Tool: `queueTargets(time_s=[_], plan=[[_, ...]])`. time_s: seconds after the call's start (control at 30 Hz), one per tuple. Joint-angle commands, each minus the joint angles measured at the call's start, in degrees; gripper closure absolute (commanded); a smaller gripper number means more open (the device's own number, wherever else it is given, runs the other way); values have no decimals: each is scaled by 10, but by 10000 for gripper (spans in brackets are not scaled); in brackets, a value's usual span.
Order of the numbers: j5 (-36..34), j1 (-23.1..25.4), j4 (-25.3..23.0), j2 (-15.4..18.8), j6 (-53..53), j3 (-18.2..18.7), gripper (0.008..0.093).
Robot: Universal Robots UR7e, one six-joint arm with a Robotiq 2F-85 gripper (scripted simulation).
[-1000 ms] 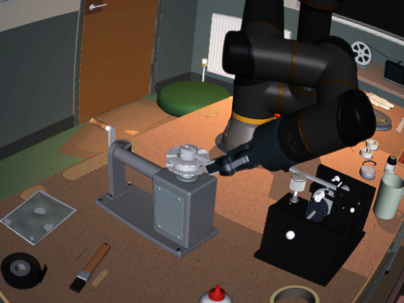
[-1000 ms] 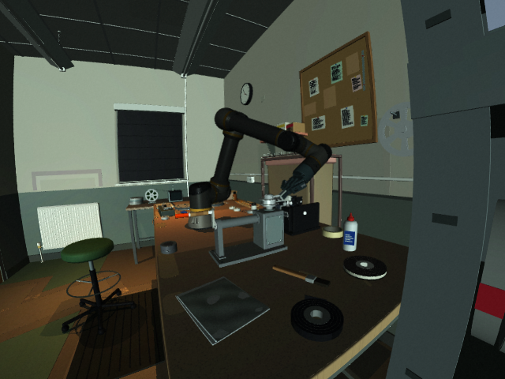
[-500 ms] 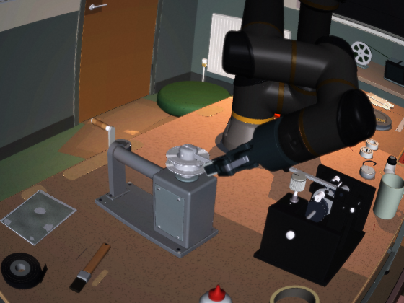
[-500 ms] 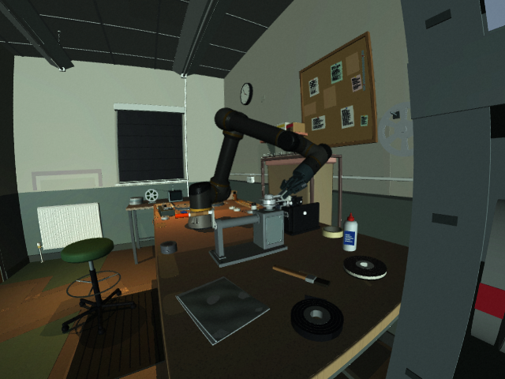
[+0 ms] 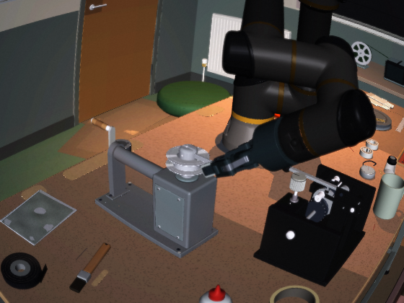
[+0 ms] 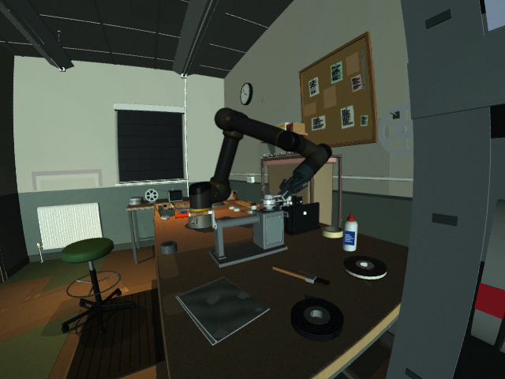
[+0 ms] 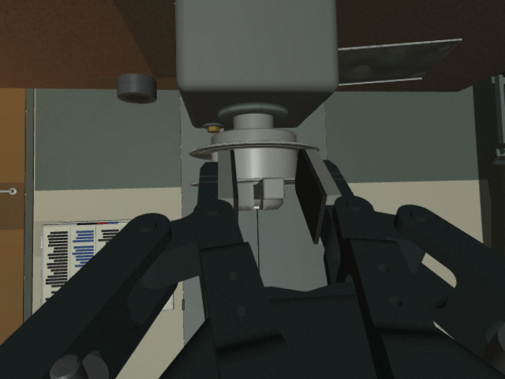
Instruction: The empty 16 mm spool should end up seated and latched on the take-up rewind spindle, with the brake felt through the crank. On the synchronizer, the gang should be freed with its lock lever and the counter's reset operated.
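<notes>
The synchronizer [image 5: 313, 223], a black box on the right of the bench, is in plain view; its lock lever [image 5: 311, 177] and white knobs show on top. The empty spool [image 5: 187, 160] sits flat on the spindle atop the grey rewind [image 5: 169, 198], and its hub [image 7: 256, 163] fills the middle of the wrist camera. My gripper [image 5: 210, 168] is at the spool's right edge, open and holding nothing. The crank handle [image 5: 101, 126] sticks up at the rewind's far left end.
Behind the bench stand a green stool [image 5: 193, 96], a door and a radiator. A grey pad [image 5: 38, 216], a tape roll [image 5: 21, 269] and a brush [image 5: 90, 267] lie in front of the rewind. A cup [image 5: 389, 196] and small reels sit right of the synchronizer.
</notes>
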Motion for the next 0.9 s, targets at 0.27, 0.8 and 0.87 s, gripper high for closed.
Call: queueTargets(time_s=[0.27, 0.8, 0.87], plan=[[2, 3, 8, 1, 3, -8, 654], [15, 27, 71, 19, 30, -70, 654], [17, 30, 79, 21, 33, -79, 654]])
